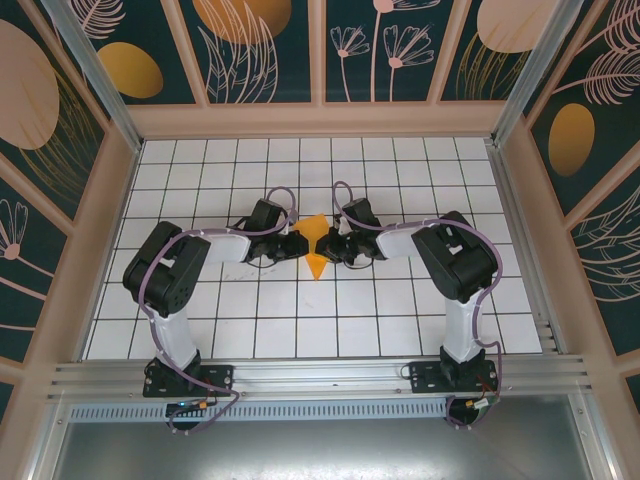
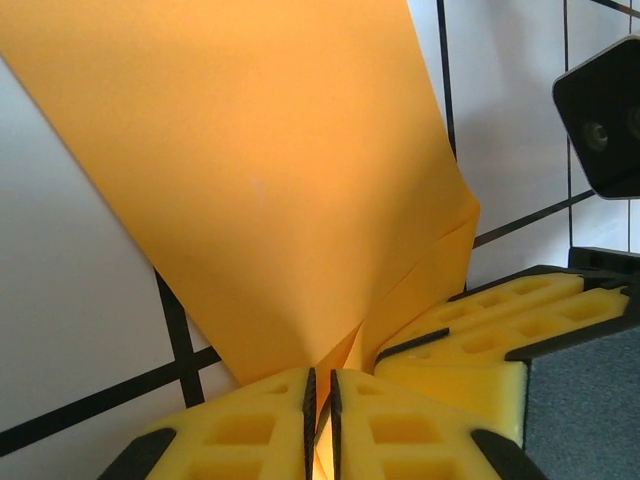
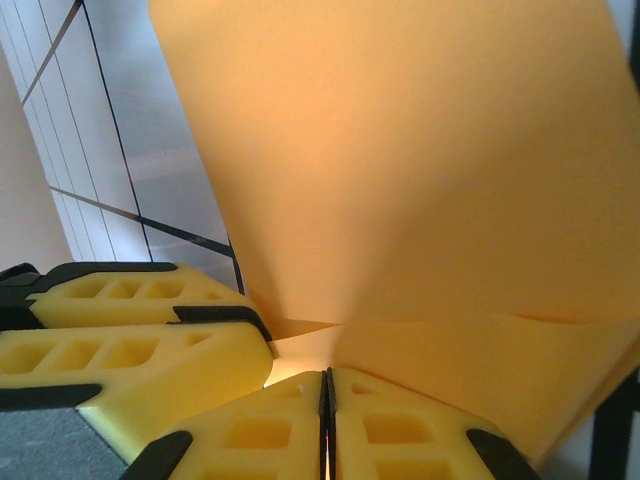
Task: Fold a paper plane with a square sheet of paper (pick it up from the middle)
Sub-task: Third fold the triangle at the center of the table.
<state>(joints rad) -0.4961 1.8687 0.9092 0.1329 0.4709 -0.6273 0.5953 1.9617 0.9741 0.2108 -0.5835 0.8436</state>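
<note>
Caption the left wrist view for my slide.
Left pincer closing on the creased orange paper, right pincer gripping beside it, over the white grid table.

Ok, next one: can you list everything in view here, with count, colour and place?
orange paper sheet: one, bright orange, partly folded, mid-table between the grippers
table: one, white tiles with black grid lines, inside the enclosure
patterned walls: three, dark teal with pale plants and dull-orange ovals, at the back, left and right of the table
metal rail: one, silver, along the near edge under the arm bases
left arm: one, white and black with a purple cable, reaching in from the left
right arm: one, same colours, reaching in from the right
left gripper: one, yellow fingers, closing on the paper
right gripper: one, yellow fingers, shut on the paper
</note>
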